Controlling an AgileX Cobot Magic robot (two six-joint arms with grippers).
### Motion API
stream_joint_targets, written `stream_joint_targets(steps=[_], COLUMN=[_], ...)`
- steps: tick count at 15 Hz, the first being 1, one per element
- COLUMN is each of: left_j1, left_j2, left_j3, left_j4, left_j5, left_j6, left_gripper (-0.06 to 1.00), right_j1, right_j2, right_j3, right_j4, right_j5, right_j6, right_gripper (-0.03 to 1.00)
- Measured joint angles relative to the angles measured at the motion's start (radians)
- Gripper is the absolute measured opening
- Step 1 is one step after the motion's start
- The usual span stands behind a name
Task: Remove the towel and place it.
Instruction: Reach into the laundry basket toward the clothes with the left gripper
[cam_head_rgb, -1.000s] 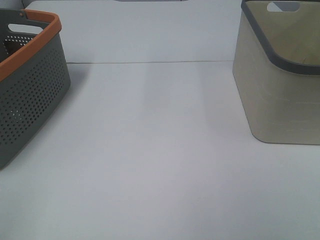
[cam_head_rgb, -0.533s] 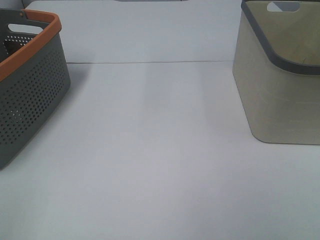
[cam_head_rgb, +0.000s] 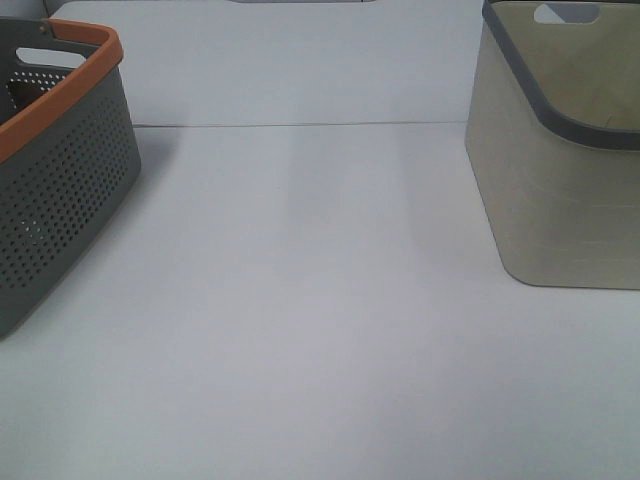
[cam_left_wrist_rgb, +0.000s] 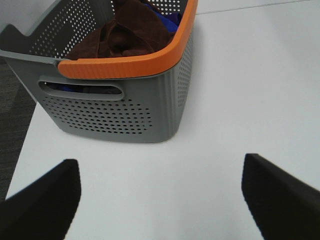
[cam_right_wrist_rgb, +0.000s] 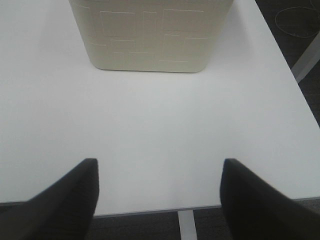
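You find the towel (cam_left_wrist_rgb: 125, 30) bunched inside the orange-rimmed grey basket (cam_head_rgb: 60, 180) at the left edge of the overhead frame (some blue fabric (cam_left_wrist_rgb: 171, 17) lies against it). Your left gripper (cam_left_wrist_rgb: 160, 200) stands open and right gripper (cam_right_wrist_rgb: 160, 195) part open, both holding nothing, over the white table (cam_head_rgb: 320, 300). The beige basket (cam_head_rgb: 560, 190) sits upper right.

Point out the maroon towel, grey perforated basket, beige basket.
Maroon cloth towel (cam_left_wrist_rgb: 125, 35): left wrist view, bunched folds.
Grey perforated basket (cam_left_wrist_rgb: 125, 67): left wrist view, orange rim.
Beige basket (cam_head_rgb: 560, 210): exterior high view, side wall.
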Motion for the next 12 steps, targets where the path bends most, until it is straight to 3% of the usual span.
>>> stream_joint_targets(steps=[3, 12], left_j1=[0.000, 0.000], left_j2=[0.000, 0.000], left_j3=[0.000, 0.000], left_j4=[0.017, 0.017], left_j5=[0.000, 0.000], left_j6=[0.000, 0.000], left_gripper=[0.98, 0.99], right_j1=[0.000, 0.000], right_j2=[0.000, 0.000], right_j3=[0.000, 0.000], right_j4=[0.000, 0.000], right_j5=[0.000, 0.000], right_j6=[0.000, 0.000], right_gripper=[0.60, 0.60])
